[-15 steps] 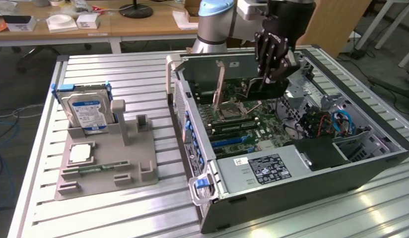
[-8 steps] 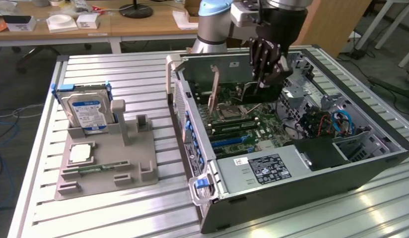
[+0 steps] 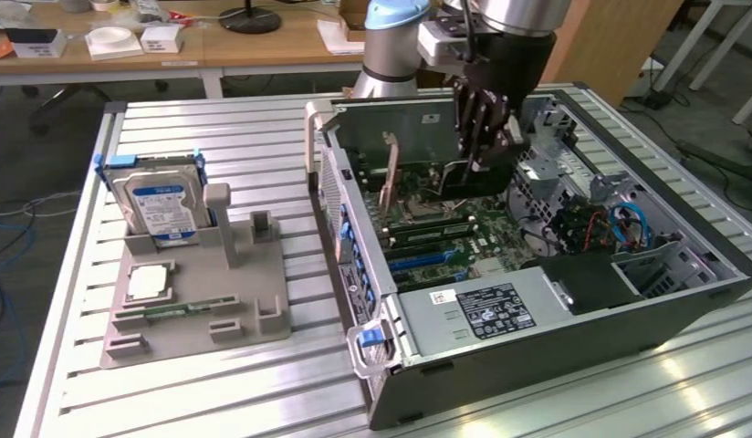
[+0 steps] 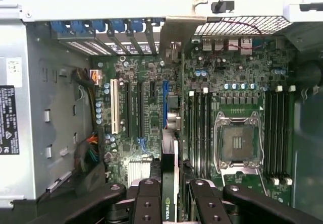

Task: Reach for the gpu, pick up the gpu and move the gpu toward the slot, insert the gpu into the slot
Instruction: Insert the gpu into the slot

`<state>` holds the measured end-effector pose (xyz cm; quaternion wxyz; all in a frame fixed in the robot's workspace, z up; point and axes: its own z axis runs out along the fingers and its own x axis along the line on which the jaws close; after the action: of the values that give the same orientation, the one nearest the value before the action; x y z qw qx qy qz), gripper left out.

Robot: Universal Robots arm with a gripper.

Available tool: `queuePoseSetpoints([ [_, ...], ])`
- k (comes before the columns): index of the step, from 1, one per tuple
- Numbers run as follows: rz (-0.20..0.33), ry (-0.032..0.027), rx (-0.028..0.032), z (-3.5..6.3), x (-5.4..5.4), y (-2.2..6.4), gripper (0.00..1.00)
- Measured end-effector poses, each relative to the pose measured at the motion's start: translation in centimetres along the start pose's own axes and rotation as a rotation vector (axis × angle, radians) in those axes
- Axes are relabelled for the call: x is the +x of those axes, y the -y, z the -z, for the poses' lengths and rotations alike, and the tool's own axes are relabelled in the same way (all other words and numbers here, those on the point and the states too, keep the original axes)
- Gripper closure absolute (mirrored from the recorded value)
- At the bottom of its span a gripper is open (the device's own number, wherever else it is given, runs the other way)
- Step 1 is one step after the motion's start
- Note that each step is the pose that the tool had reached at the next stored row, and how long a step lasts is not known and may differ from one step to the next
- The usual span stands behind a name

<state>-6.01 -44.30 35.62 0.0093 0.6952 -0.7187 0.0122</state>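
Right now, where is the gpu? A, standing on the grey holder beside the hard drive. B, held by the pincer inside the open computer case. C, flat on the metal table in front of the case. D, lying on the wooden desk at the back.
B: the pincer is clamped on the gpu, which hangs edge-on over the motherboard inside the open computer case.
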Motion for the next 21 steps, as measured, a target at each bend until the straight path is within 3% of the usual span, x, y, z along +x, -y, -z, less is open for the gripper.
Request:
queuePoseSetpoints([
  [6, 0.064, 0.0007, 0.0052, -1.1, -0.1, -0.2, 0.74],
  [10, 0.061, -0.0005, 0.0051, -1.82, -0.1, -0.96, 0.74],
  [16, 0.008, -0.001, 0.0035, -2.92, -0.1, -1.03, 0.74],
  [21, 0.012, -0.0009, 0.0036, -3.82, -0.1, -1.07, 0.74],
])
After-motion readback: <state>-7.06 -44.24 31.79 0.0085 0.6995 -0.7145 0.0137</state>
